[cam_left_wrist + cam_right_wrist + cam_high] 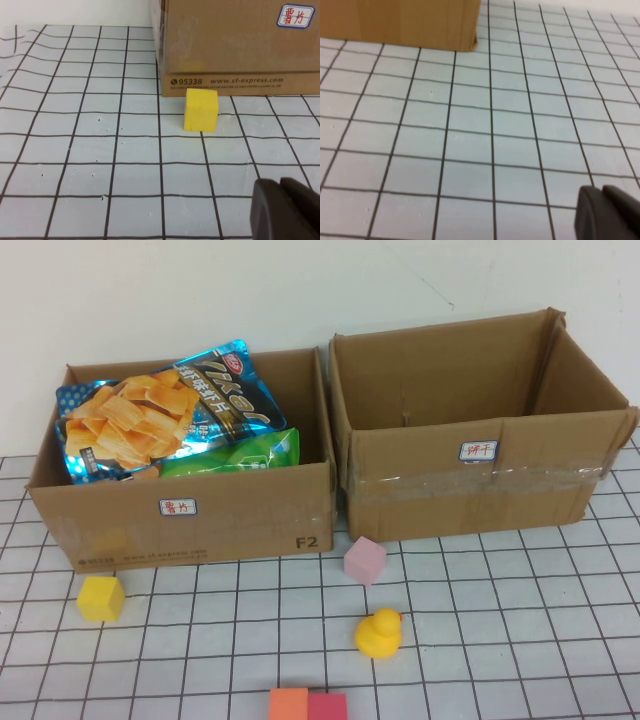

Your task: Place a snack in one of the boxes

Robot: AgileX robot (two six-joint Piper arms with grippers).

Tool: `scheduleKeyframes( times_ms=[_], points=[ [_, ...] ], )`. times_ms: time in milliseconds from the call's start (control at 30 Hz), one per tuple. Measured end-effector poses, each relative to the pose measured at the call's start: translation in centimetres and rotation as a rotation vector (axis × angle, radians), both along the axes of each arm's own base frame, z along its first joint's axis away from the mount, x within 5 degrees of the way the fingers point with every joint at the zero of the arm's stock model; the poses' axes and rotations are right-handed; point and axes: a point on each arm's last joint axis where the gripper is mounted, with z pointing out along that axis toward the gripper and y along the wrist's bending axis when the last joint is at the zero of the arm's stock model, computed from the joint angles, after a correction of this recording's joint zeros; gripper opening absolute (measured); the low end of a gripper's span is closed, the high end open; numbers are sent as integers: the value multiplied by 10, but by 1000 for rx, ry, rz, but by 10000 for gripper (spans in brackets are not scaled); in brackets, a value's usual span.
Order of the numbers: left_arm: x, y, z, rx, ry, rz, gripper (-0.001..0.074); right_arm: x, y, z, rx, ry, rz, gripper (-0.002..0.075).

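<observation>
Your snack bags, a blue chip bag [160, 415] and a green bag [235, 452], already lie in the left box [190, 515], so the drop looks done, while the right box [480, 475] sits bare. Both grippers are parked low near you over the grid table [500, 640]: the left gripper [285, 210] faces the yellow cube [201, 109] beside that box, the right gripper [607, 212] faces bare table, and each looks pressed together, holding nothing.

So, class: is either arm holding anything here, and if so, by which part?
Nothing is held. The left tool sits low over the mat near the yellow cube; the right tool is over bare mat. Both snack bags already lie in the left box.
</observation>
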Motion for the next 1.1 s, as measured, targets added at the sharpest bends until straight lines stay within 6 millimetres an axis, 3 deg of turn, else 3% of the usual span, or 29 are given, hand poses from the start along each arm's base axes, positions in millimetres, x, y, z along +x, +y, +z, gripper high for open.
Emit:
scheduleKeyframes(
  times_ms=[1100],
  points=[
    [0,0,0,-5,0,1,-1,0,0,0,34,-8,-17,-1]
  ],
)
